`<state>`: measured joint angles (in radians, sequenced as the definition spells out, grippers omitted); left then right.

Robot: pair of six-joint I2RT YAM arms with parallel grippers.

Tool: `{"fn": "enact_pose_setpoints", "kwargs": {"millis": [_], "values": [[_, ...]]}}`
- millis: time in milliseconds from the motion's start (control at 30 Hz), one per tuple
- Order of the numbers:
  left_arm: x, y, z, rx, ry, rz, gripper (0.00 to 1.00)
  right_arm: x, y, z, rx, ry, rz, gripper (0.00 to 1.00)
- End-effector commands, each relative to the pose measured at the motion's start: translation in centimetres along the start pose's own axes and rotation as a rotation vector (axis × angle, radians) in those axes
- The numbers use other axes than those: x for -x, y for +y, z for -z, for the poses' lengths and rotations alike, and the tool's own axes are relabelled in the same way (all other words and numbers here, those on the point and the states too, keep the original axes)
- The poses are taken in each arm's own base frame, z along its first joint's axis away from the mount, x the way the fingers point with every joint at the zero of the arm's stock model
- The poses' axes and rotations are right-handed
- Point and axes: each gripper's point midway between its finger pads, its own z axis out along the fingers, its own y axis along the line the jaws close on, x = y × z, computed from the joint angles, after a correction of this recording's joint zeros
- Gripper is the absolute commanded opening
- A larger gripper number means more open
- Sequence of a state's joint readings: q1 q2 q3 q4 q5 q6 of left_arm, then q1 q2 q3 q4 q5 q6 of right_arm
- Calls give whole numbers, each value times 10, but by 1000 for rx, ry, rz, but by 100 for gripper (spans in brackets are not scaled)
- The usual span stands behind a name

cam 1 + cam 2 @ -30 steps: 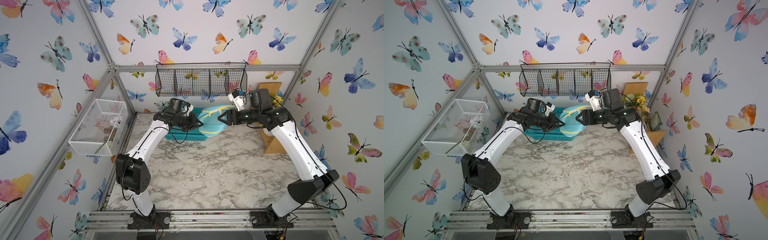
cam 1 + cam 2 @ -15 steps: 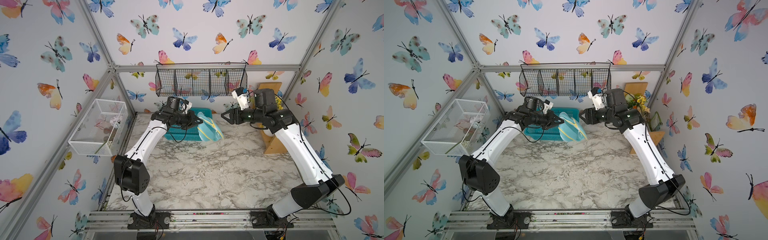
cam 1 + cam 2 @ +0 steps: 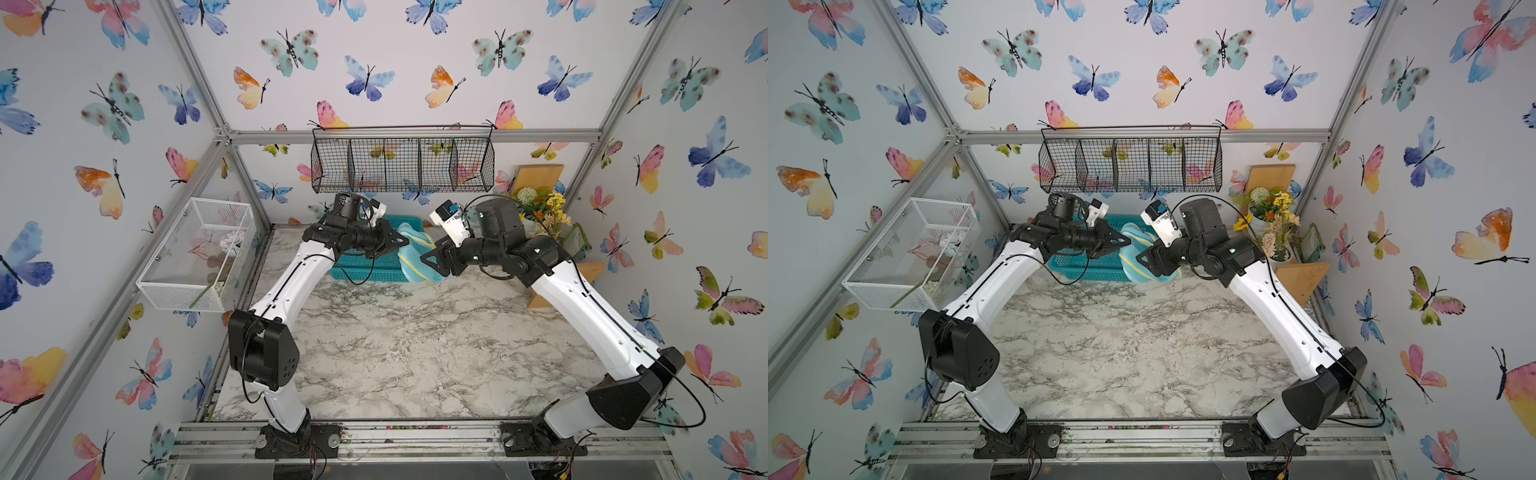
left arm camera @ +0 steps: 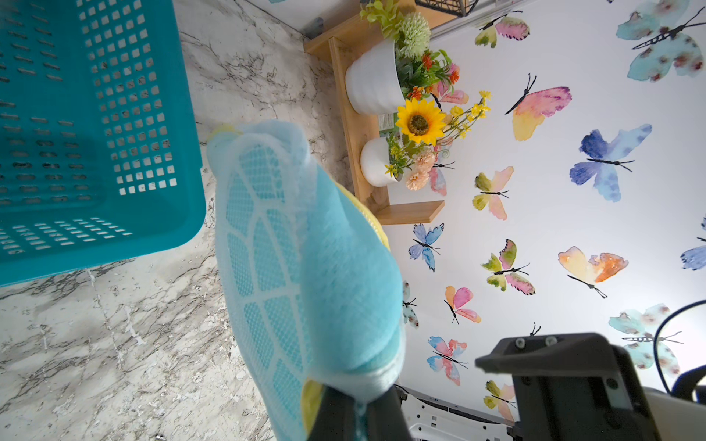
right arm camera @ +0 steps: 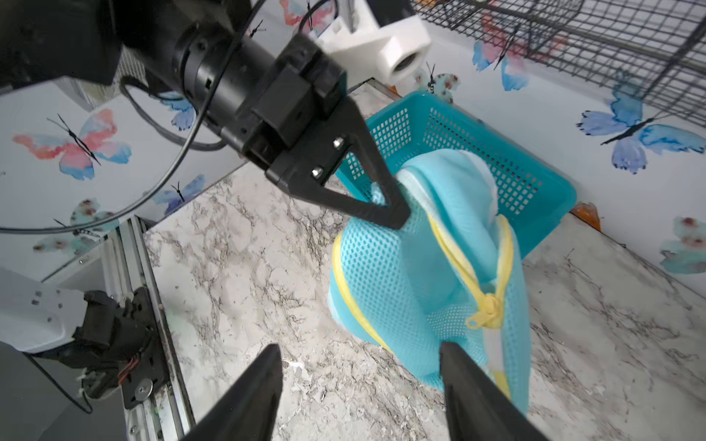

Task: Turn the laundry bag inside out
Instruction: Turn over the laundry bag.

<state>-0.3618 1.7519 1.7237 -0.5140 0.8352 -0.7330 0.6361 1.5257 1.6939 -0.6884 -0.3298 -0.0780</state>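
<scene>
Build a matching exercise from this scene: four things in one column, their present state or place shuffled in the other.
Column A
1. left gripper
2. right gripper
3. laundry bag
4. teal basket

Column B
a. stands on the marble table, near the back wall
b. open, close to the hanging mesh
c. dangles from a gripper, yellow piping showing
d. shut on a pinch of mesh

Pairs: 1-d, 2-b, 3-c, 4-a
</scene>
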Motion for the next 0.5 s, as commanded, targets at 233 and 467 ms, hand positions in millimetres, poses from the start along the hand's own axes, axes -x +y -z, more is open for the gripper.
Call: {"fn": "enact_pose_setpoints", "kwargs": {"millis": [233,467], "values": [[-5,-43,16,-143,20,-53,0,-5,-61,-19,-309,18,174,75],[-11,-67,25,-231,39,-77,0,-20,-69,-52,-281,37,148,75]]}}
